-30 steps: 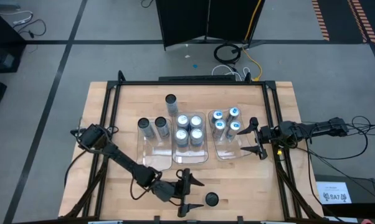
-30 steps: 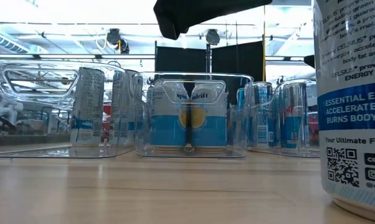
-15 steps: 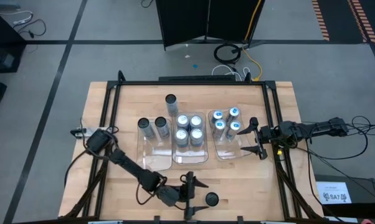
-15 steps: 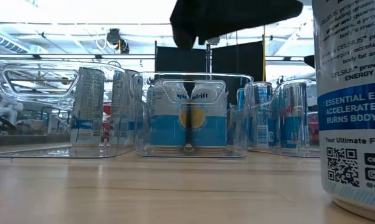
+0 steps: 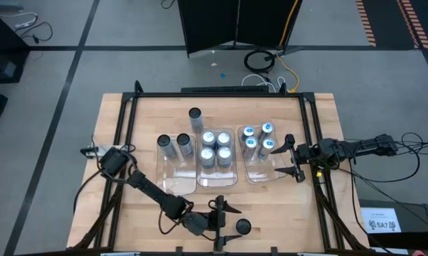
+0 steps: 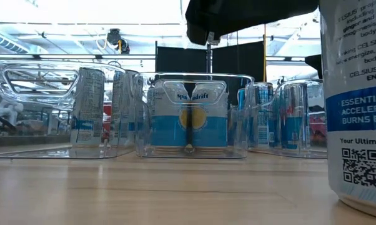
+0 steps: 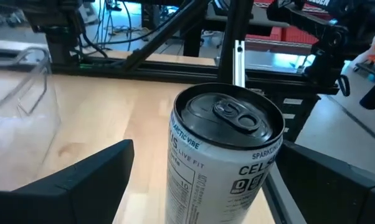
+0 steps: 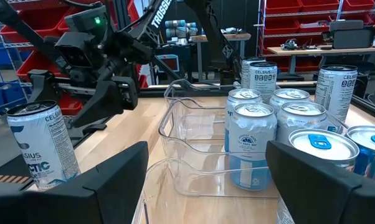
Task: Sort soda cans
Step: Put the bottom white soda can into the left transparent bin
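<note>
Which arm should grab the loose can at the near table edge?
Left. The left gripper is open and right beside the can, which stands between its fingers in the left wrist view. The right gripper waits by the right tray, farther off.

A lone can [image 5: 242,227] stands near the table's [image 5: 129,213] front edge, before three trays [image 5: 217,176].
</note>
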`<state>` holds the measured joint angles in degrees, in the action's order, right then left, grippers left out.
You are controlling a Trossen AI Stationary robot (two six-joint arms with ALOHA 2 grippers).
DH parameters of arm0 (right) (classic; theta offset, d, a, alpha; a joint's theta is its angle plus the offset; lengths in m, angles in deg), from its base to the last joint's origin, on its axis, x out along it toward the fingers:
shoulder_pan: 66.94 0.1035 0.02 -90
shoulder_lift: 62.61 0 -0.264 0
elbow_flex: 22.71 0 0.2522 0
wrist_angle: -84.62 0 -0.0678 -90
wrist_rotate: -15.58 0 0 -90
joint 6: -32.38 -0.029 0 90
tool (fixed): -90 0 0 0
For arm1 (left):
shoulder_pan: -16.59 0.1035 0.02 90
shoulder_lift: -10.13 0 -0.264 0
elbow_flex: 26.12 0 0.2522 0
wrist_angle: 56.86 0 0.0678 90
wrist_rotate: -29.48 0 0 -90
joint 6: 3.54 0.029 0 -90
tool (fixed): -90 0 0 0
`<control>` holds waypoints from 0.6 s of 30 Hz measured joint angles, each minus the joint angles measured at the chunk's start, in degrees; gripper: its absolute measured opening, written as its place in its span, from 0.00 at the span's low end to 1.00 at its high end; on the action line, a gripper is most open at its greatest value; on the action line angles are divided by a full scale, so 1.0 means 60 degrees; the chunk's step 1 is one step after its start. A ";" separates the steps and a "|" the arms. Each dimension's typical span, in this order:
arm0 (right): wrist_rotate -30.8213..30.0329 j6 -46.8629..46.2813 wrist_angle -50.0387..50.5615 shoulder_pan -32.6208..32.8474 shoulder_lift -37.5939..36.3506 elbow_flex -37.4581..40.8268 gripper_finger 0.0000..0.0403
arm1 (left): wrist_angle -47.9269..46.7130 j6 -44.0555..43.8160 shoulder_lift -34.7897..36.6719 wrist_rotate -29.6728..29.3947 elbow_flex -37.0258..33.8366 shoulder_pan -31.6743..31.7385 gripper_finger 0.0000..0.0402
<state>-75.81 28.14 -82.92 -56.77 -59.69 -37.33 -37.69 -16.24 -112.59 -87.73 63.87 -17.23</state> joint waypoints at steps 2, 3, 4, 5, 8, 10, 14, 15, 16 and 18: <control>0.0000 -0.0003 0.0000 0.0000 0.0000 0.0000 0.79 | -0.0006 0.0165 0.0000 -0.0007 0.0000 0.0018 0.98; -0.0004 -0.0003 0.0000 -0.0003 0.0000 0.0000 0.79 | -0.0038 0.0166 0.0000 -0.0007 0.0000 0.0032 0.98; 0.0000 0.0000 -0.0004 0.0000 0.0000 0.0000 0.79 | -0.0041 0.0165 0.0000 -0.0007 0.0000 0.0042 0.98; -0.0004 -0.0001 -0.0004 -0.0003 0.0000 0.0000 0.79 | -0.0040 0.0165 0.0000 -0.0003 0.0000 0.0045 0.98; -0.0004 -0.0002 -0.0007 -0.0002 0.0000 0.0000 0.79 | 0.0073 0.0165 0.0000 0.0000 0.0000 0.0047 0.98; -0.0004 -0.0003 -0.0007 -0.0003 0.0000 0.0000 0.79 | 0.0217 0.0165 0.0000 0.0004 0.0000 0.0047 0.98; -0.0004 -0.0003 -0.0007 -0.0001 -0.0004 0.0000 0.79 | 0.0331 0.0161 0.0000 0.0015 -0.0004 0.0047 0.98; -0.0004 -0.0003 -0.0011 -0.0001 -0.0004 0.0000 0.79 | 0.0435 0.0161 0.0000 0.0022 -0.0004 0.0047 0.98; -0.0004 -0.0003 -0.0011 -0.0003 0.0000 0.0000 0.79 | 0.0470 0.0160 0.0000 0.0026 -0.0004 0.0047 0.98; -0.0004 0.0000 -0.0011 0.0000 -0.0004 0.0000 0.79 | 0.0453 0.0068 0.0004 0.0049 -0.0004 0.0047 0.98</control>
<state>-75.83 28.15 -82.98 -56.77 -59.72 -37.33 -34.97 -15.83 -112.56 -87.44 63.85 -16.95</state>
